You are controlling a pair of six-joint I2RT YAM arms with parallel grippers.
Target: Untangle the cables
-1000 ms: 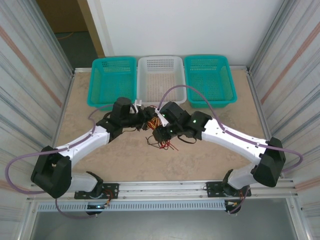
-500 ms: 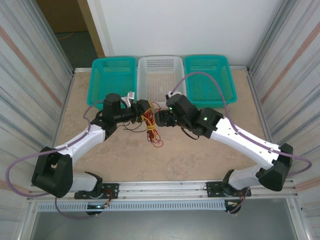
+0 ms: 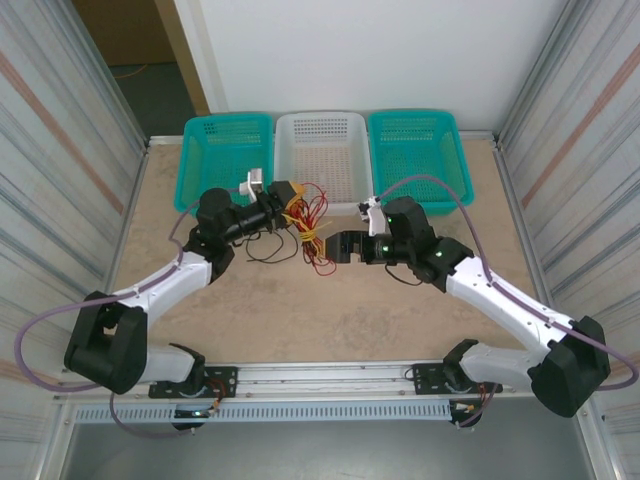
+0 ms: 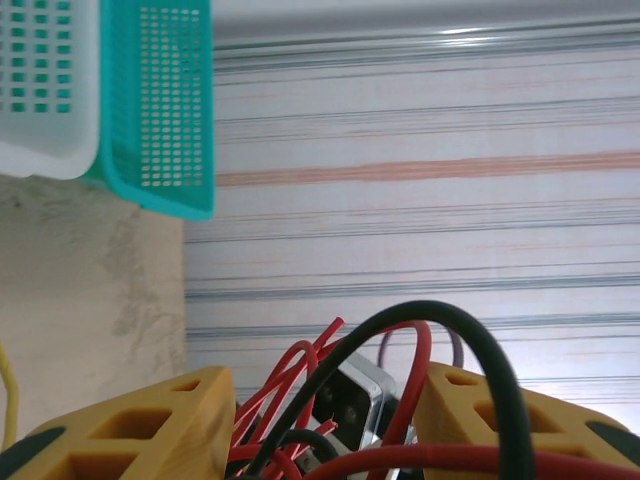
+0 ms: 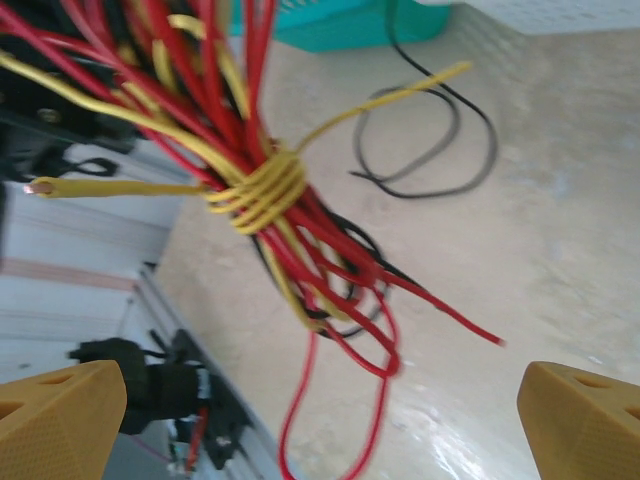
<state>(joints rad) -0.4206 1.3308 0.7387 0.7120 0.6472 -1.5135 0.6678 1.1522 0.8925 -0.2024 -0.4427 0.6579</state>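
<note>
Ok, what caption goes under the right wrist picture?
Open right claw facing cables bound by a yellow wire.

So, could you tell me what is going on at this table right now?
The left gripper holds a tangled bundle of thin red, black and yellow cables above the beige table. A yellow wire is coiled tightly round the bundle's middle. The right gripper faces it from the right, jaws wide open, gripping nothing.

Robot lab cell, striped walls (image 3: 60, 150), aluminium rail (image 3: 330, 374)
</note>
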